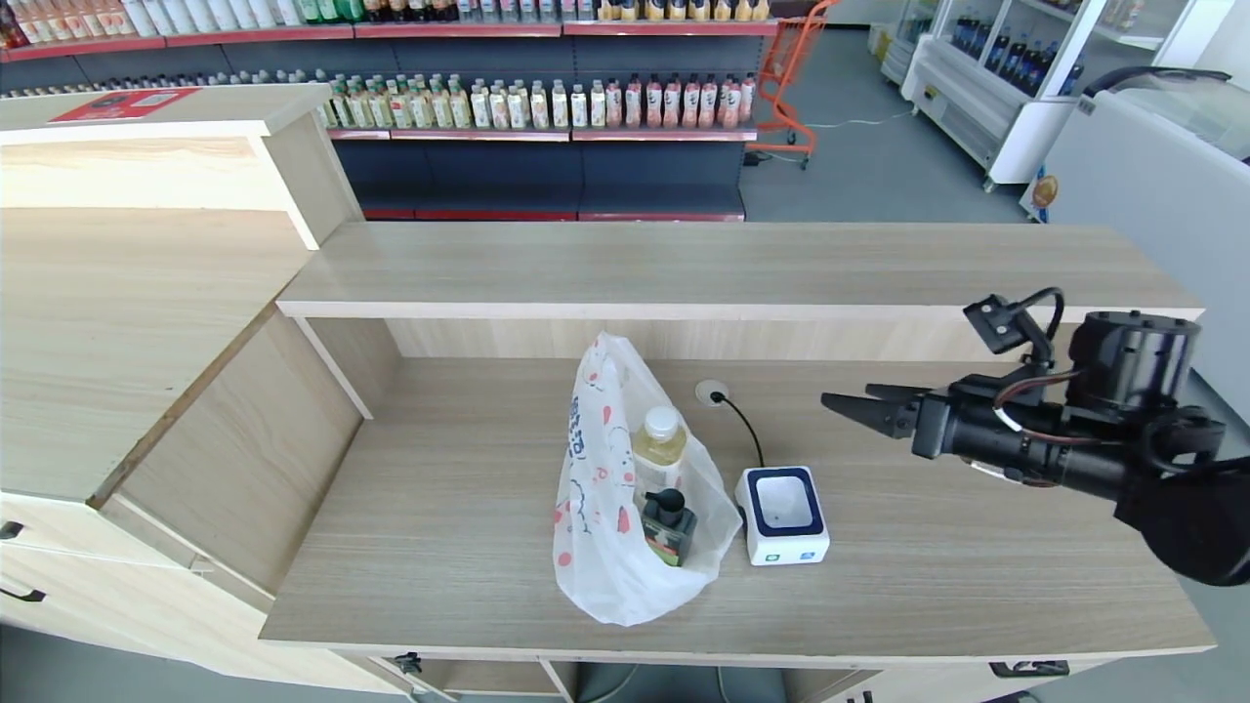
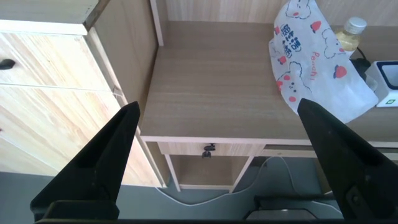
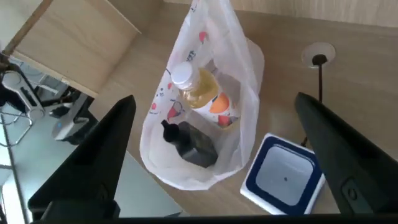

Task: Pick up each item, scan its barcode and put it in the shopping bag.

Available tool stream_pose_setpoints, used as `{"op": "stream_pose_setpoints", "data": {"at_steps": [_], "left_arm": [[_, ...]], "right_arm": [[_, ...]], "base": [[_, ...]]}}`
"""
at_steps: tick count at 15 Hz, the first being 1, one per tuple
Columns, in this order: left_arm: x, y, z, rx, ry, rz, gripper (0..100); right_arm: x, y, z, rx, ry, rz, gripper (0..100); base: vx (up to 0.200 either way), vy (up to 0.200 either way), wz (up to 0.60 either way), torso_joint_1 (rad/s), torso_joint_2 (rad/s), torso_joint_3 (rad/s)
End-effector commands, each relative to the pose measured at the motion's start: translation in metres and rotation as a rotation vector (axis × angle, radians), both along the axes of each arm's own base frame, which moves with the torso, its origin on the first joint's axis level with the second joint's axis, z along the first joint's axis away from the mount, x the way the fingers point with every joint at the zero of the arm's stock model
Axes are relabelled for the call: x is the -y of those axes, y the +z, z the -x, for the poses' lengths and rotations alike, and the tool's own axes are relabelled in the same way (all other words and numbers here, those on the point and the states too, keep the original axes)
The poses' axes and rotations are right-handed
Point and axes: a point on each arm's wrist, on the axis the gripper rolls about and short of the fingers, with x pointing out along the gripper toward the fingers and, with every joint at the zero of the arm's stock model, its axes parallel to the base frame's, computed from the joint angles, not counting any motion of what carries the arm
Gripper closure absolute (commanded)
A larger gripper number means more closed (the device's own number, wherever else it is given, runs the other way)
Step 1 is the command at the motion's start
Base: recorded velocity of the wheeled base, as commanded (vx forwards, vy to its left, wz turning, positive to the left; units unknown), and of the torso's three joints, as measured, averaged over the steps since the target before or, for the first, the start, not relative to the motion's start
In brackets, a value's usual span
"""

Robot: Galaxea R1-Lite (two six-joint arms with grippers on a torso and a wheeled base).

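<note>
A white shopping bag with red prints stands on the counter's lower shelf. Inside it are a yellow-drink bottle with a white cap and a dark pump bottle. The white and blue barcode scanner sits just right of the bag. My right gripper hangs open and empty above the counter, to the right of the scanner. From the right wrist I look down on the bag, both bottles and the scanner. My left gripper is open and empty, off the counter's near left edge, with the bag farther away.
The scanner's black cable runs to a grommet in the counter. A raised wooden ledge borders the back and a wooden side wall the left. Store shelves of bottles stand beyond.
</note>
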Motion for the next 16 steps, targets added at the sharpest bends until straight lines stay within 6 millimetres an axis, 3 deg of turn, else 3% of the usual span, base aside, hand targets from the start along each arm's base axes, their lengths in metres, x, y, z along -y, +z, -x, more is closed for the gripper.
{"op": "stream_pose_setpoints", "data": {"at_steps": [1, 2, 3, 4, 7, 8, 10, 12, 16], "left_arm": [[0.0, 0.0, 0.0, 0.001, 0.0, 0.001, 0], [0.0, 0.0, 0.0, 0.001, 0.0, 0.001, 0], [0.0, 0.0, 0.0, 0.001, 0.0, 0.001, 0], [0.0, 0.0, 0.0, 0.001, 0.0, 0.001, 0], [0.0, 0.0, 0.0, 0.001, 0.0, 0.001, 0], [0.0, 0.0, 0.0, 0.001, 0.0, 0.001, 0], [0.0, 0.0, 0.0, 0.001, 0.0, 0.001, 0], [0.0, 0.0, 0.0, 0.001, 0.0, 0.001, 0], [0.0, 0.0, 0.0, 0.001, 0.0, 0.001, 0]], "right_arm": [[0.049, 0.006, 0.161, -0.05, -0.426, 0.113, 0], [0.05, -0.006, 0.193, -0.051, -0.528, 0.137, 0], [0.049, -0.015, 0.209, -0.045, -0.564, 0.147, 0], [0.048, -0.038, 0.241, 0.007, -0.633, 0.163, 0], [0.048, -0.057, 0.286, 0.08, -0.697, 0.154, 0], [0.048, -0.074, 0.307, 0.119, -0.713, 0.128, 0], [0.047, -0.073, 0.318, 0.301, -0.643, 0.131, 0], [0.05, -0.079, 0.317, 0.226, -0.776, 0.161, 0], [0.05, -0.08, 0.317, 0.22, -0.77, 0.156, 0]], "base": [[0.0, 0.0, 0.0, 0.0, 0.0, 0.0], [0.0, 0.0, 0.0, 0.0, 0.0, 0.0], [0.0, 0.0, 0.0, 0.0, 0.0, 0.0], [0.0, 0.0, 0.0, 0.0, 0.0, 0.0], [0.0, 0.0, 0.0, 0.0, 0.0, 0.0], [0.0, 0.0, 0.0, 0.0, 0.0, 0.0], [0.0, 0.0, 0.0, 0.0, 0.0, 0.0], [0.0, 0.0, 0.0, 0.0, 0.0, 0.0], [0.0, 0.0, 0.0, 0.0, 0.0, 0.0]]}}
